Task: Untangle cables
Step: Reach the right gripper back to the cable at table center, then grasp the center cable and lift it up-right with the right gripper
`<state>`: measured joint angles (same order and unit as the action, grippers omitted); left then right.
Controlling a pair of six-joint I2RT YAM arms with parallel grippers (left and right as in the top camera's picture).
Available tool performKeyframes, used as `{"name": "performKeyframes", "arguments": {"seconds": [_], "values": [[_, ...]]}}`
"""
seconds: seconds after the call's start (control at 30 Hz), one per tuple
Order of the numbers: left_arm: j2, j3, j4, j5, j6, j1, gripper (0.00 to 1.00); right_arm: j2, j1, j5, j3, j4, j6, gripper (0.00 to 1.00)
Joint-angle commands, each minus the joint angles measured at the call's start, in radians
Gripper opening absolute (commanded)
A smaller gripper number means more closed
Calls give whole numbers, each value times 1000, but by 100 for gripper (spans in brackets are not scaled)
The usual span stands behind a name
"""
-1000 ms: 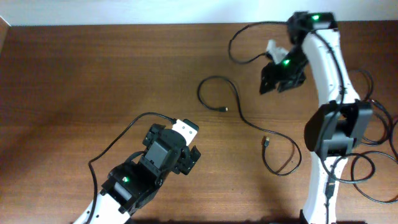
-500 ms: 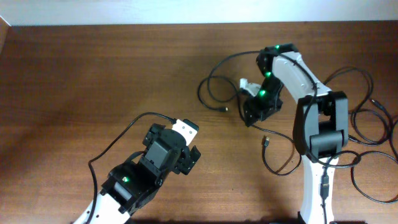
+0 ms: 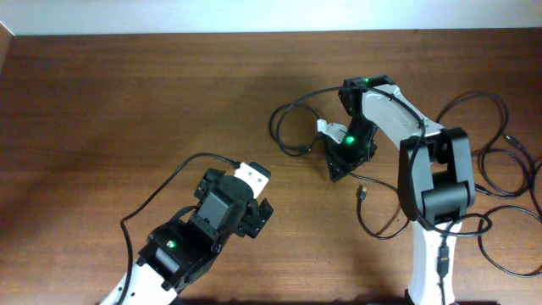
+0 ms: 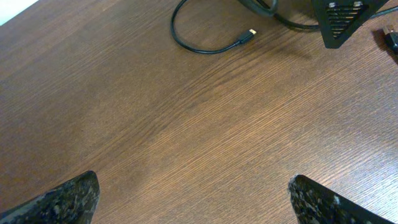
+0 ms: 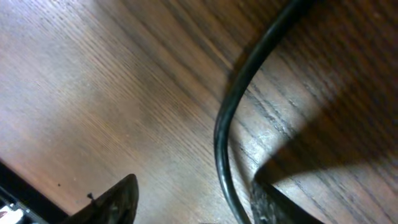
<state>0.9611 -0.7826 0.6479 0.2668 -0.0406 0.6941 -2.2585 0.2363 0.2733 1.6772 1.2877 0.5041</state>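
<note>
Right gripper (image 5: 194, 202), jaws apart, straddles a cable (image 5: 225, 124) right of centre; left gripper (image 4: 193, 199) hovers near-left, jaws wide apart.

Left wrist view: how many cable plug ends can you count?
2: a metal-tipped plug near the top centre, and a dark plug cut by the right edge. Others may lie outside this view.
</note>
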Motion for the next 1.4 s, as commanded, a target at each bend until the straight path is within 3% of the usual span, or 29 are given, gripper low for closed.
{"name": "performKeyframes", "arguments": {"seconds": [0.0, 0.17, 0.37, 0.6, 1.0, 1.23, 1.37], "values": [[-7, -3, 1, 10, 3, -3, 99, -76, 6, -27, -69, -59, 19, 50], [-7, -3, 1, 10, 3, -3, 99, -76, 6, -48, -69, -71, 12, 35], [-7, -3, 1, 10, 3, -3, 99, -76, 6, -117, -69, -87, 12, 25], [-7, -3, 1, 10, 3, -3, 99, -76, 6, -115, -69, -92, 11, 4], [-7, -3, 1, 10, 3, -3, 99, -70, 4, -65, 13, -12, 12, 4], [-7, -3, 1, 10, 3, -3, 99, -68, 4, -334, 408, 219, -171, 4], [-7, -3, 1, 10, 3, -3, 99, -68, 4, -369, 658, 281, -262, 4]]}}
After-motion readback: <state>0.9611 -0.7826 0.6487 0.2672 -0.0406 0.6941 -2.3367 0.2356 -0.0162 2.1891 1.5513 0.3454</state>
